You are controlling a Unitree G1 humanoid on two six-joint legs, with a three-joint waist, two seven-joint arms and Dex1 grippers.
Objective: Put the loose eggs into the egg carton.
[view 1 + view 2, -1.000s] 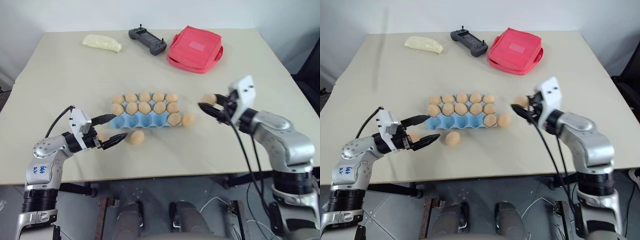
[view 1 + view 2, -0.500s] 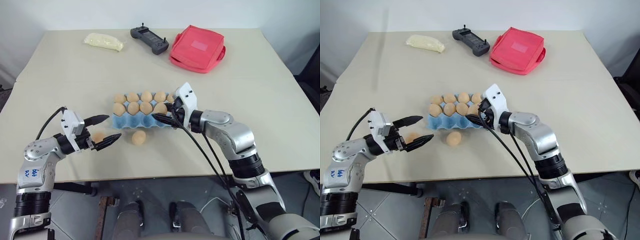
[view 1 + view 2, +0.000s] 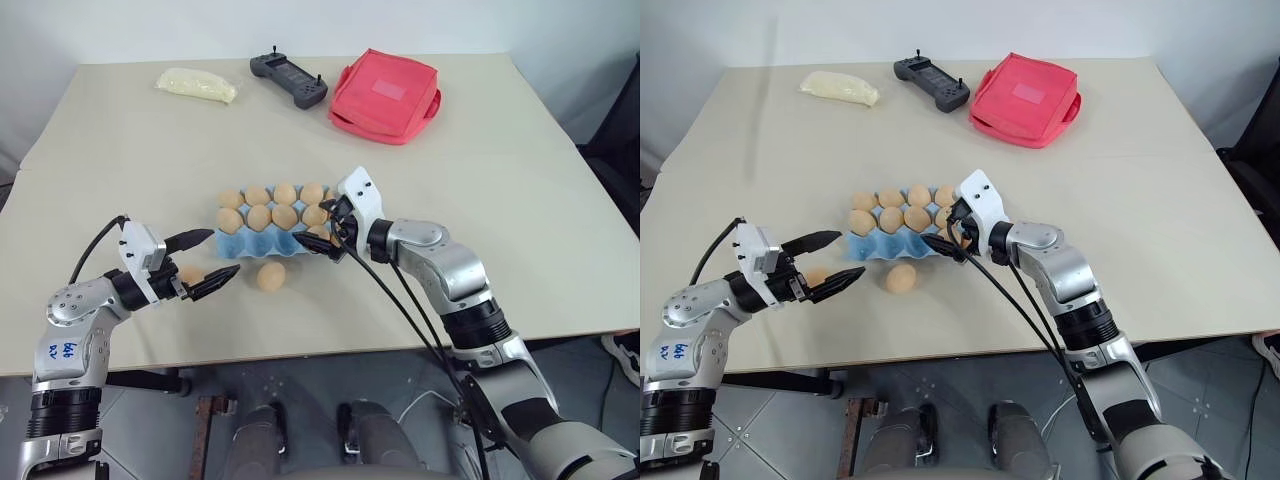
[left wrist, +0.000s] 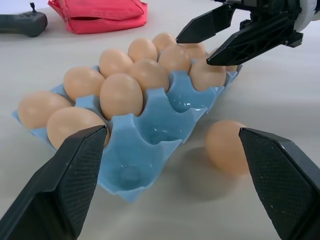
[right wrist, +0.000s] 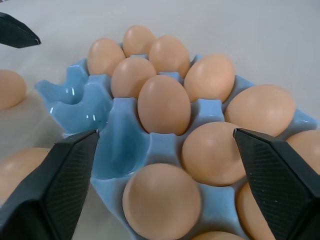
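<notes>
A: We saw the right gripper (image 3: 322,231) spread wide over the egg carton (image 3: 240,245), holding nothing.
B: We saw the left gripper (image 3: 203,263) agape, empty; loose eggs (image 3: 270,276) lay beside the carton.

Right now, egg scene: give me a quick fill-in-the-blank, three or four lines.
1. The egg carton is light ____ in colour.
2. The right end effector hangs over the carton with its fingers ____.
3. A loose egg lies on the ____ just in front of the carton.
4. The pouch at the table's far side is ____.

Missing words: blue; open; table; red
</notes>
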